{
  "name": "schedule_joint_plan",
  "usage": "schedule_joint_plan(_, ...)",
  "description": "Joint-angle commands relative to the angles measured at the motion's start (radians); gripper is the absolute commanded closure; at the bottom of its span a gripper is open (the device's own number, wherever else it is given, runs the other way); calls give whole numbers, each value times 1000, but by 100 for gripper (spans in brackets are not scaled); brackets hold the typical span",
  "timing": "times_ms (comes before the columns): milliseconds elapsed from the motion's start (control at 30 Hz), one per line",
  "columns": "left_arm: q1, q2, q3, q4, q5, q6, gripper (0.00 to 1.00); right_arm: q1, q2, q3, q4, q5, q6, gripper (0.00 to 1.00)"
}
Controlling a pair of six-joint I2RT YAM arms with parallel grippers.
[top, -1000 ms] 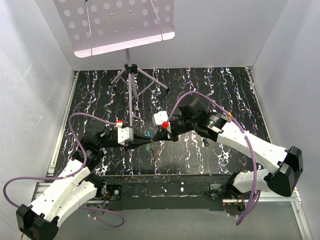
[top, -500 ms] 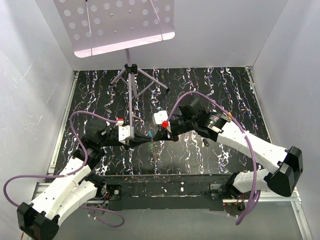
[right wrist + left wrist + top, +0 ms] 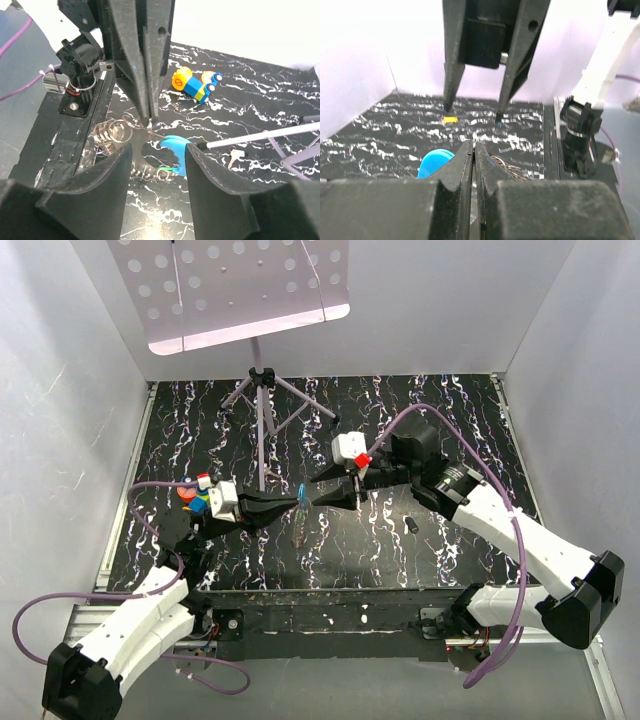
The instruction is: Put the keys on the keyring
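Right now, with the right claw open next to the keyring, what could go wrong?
1. The shut left claw seems to pinch only a thin wire of the blue-banded grey wire-loop keyring, at its very tips; a nudge could pull it free.
2. The open, empty right claw faces the left one closely; closing in risks a tip clash.
3. The small flat silver key lies on the black marbled mat beside the white stand leg, which makes it hard to pinch.

The keyring (image 3: pixel 174 150) pairs a smooth, glossy blue plastic band with coils of shiny bare metal wire. The key (image 3: pixel 233 158) is pale, dull metal. The worktop (image 3: pixel 260 115) — black, white-veined — looks smooth with a slight sheen. The right pincer (image 3: pixel 159 146) is matt black plastic, faintly grainy.
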Motion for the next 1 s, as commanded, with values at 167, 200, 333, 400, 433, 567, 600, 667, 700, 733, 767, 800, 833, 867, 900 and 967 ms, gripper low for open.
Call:
schedule_joint_plan(167,6,110,-44,627,-136,-342,100,-15,-33,-51,260,-94,128,44)
schedule_joint_plan(200,6,121,-42,646,-137,-354,100,-18,-33,-51,274,-93,145,44)
schedule_joint_plan(333,6,128,-42,672,-136,-365,100,-20,-31,-51,305,-103,188,46)
schedule_joint_plan(400,6,128,-39,670,-130,-367,100,-19,-28,-51,329,-103,214,48)
schedule_joint_plan(433,6,130,-42,670,-130,-367,100,-19,-27,-51,349,-103,226,50)
schedule_joint_plan(567,6,130,-44,670,-125,-370,100,-19,-16,-46,388,-116,265,57)
schedule_joint_plan(600,6,130,-42,672,-124,-371,100,-19,-11,-45,400,-123,278,58)
schedule_joint_plan(667,6,133,-44,675,-122,-373,100,-19,-5,-45,418,-131,303,61)
schedule_joint_plan(700,6,132,-45,676,-122,-373,100,-19,-4,-43,426,-135,311,62)
schedule_joint_plan(733,6,132,-45,676,-122,-373,100,-20,-2,-42,429,-142,315,64)
schedule_joint_plan(767,6,133,-45,675,-122,-371,100,-19,-2,-42,432,-146,320,65)
schedule_joint_plan(800,6,132,-47,675,-122,-370,100,-17,-1,-40,435,-154,327,66)
schedule_joint_plan(833,6,132,-47,675,-122,-370,100,-17,-1,-42,434,-158,329,67)
schedule_joint_plan(867,6,133,-47,675,-122,-370,100,-12,1,-42,432,-160,332,67)
schedule_joint_plan(900,6,136,-47,676,-122,-370,100,-12,1,-42,435,-162,335,68)
schedule_joint_plan(967,6,136,-47,678,-122,-371,100,-5,4,-43,440,-162,341,69)
